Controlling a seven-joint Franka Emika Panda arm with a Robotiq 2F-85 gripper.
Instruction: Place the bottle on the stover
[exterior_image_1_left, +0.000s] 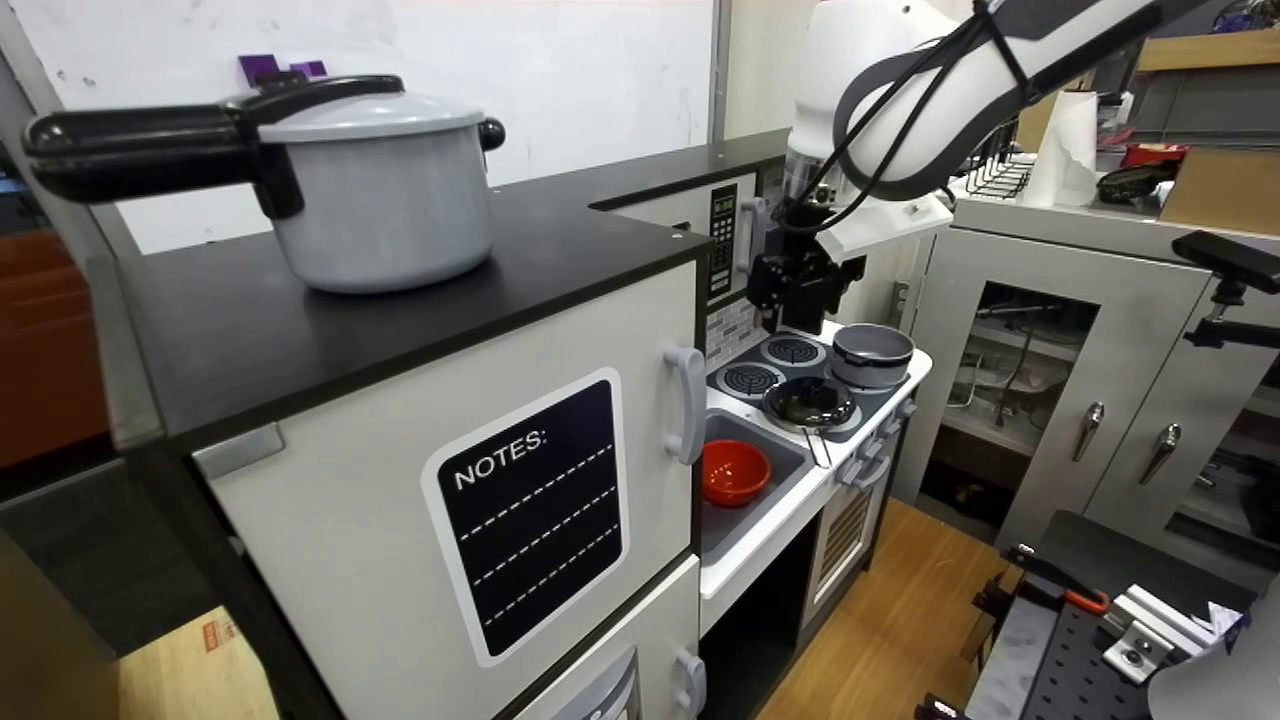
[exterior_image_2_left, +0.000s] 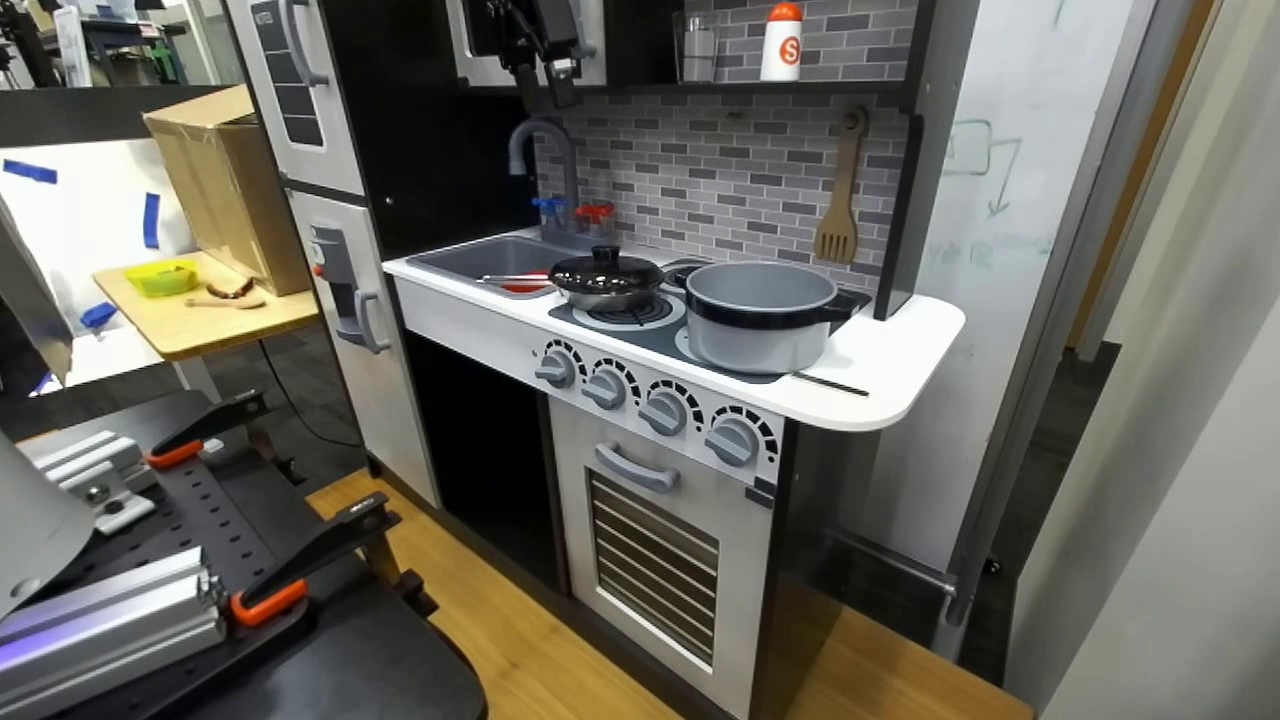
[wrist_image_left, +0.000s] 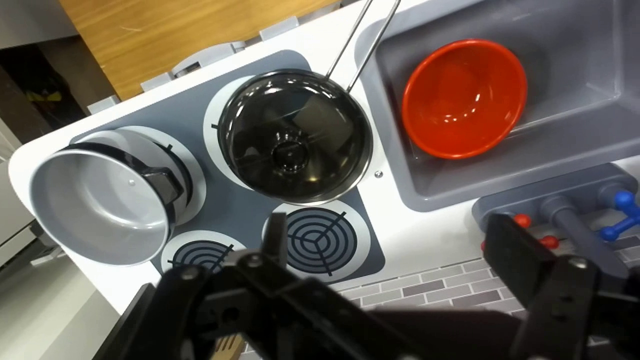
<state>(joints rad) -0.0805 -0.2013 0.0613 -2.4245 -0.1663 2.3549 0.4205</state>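
The stover (exterior_image_2_left: 650, 342) is a white and silver toy cooker with dark round burners on top and an oven front. Its top also shows in an exterior view (exterior_image_1_left: 748, 380) and in the wrist view (wrist_image_left: 220, 195). My black gripper (exterior_image_1_left: 790, 312) hangs above the back of the cooker top. It also shows in an exterior view (exterior_image_2_left: 546, 92), high up near the microwave. In the wrist view the gripper (wrist_image_left: 395, 240) has its fingers wide apart, with nothing between them. A small slim dark bottle does not show in any view; it is hidden or out of view.
A white shaker with an orange cap (exterior_image_2_left: 781, 45) stands on the upper shelf beside a clear glass (exterior_image_2_left: 697, 50). A grey pot (wrist_image_left: 100, 210) and a lidded pan (wrist_image_left: 295, 135) sit on burners. A red bowl (wrist_image_left: 465, 100) lies in the sink, near the faucet (exterior_image_2_left: 560, 165).
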